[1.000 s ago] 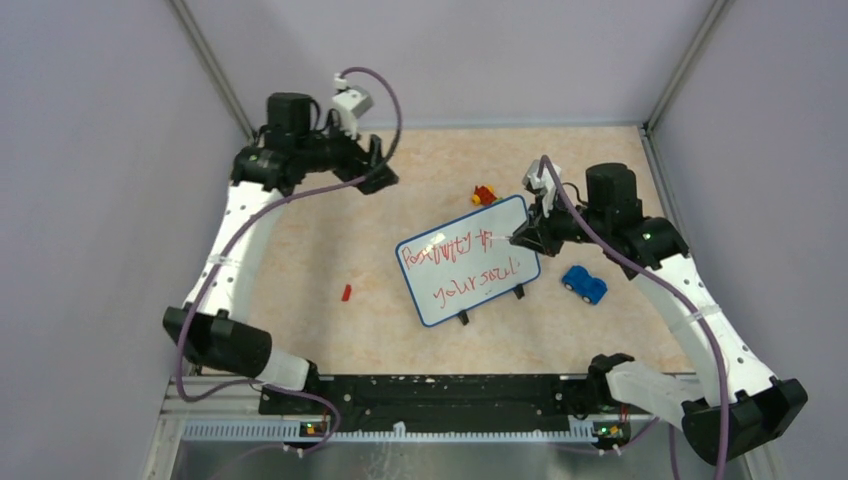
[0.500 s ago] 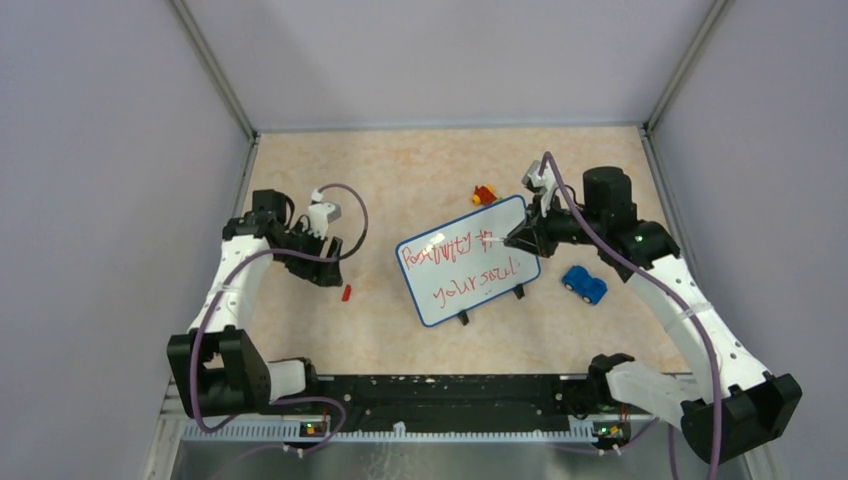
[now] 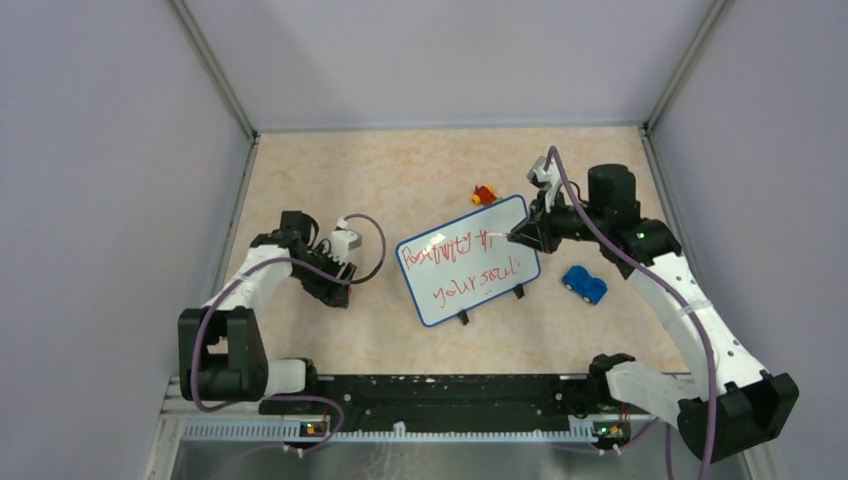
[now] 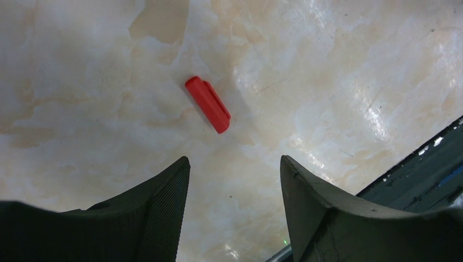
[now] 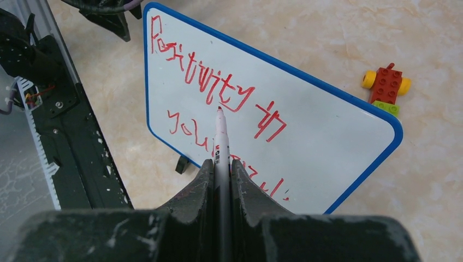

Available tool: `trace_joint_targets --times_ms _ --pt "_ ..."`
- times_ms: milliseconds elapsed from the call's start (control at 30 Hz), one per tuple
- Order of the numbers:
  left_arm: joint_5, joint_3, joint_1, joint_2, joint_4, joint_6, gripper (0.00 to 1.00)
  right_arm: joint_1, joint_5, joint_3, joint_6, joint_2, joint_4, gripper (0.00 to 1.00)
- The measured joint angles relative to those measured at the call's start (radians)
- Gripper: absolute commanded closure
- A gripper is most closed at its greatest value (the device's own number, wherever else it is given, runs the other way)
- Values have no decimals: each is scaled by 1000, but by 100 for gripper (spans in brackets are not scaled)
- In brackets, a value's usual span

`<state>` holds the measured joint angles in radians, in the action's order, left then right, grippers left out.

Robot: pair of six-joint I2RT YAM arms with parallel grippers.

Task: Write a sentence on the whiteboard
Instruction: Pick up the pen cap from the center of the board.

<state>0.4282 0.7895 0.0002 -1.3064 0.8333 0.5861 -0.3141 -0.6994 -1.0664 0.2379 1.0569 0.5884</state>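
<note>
The whiteboard [image 3: 500, 215], white with a blue rim and black feet, lies mid-table, also in the right wrist view [image 5: 333, 136]. The sentence [image 3: 455, 250] is two lines of red handwriting [image 5: 207, 82]. My right gripper [image 3: 527, 236] is shut on a white marker [image 5: 220, 136], its red tip over the board between the two lines; the gripper's own jaws [image 5: 221, 162] clamp the barrel. My left gripper [image 3: 338, 292] is open and low over the table left of the board. Its fingertips [image 4: 235, 159] straddle bare table just short of a red marker cap [image 4: 207, 103].
A blue toy car [image 3: 584, 284] sits right of the board. A red, yellow and green brick toy [image 3: 484, 195] lies beyond the board's far edge, also in the right wrist view [image 5: 386, 84]. The black base rail [image 3: 440, 390] runs along the near edge. Walls enclose the table.
My left arm has swung from the far left back corner down and nearer, to hover over the red cap. My right gripper and marker have barely moved.
</note>
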Motion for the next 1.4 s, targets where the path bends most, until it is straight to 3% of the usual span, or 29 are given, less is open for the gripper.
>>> trace_joint_targets --times_ms 367,833,933,1233,1400 --pt "-72 -27 -126 -96 -169 -11 42 3 4 0 2 17 3 100" --pt "-200 -56 -120 -135 -367 -24 73 3 24 -3 6 35 8 100" --pt "-166 -35 -90 -159 -367 5 73 3 26 -3 11 35 10 100" --pt "-98 -28 -51 -164 -330 98 56 3 33 -17 24 35 30 100" --pt "-96 -40 -21 -151 -325 124 60 3 34 -17 27 35 34 100"
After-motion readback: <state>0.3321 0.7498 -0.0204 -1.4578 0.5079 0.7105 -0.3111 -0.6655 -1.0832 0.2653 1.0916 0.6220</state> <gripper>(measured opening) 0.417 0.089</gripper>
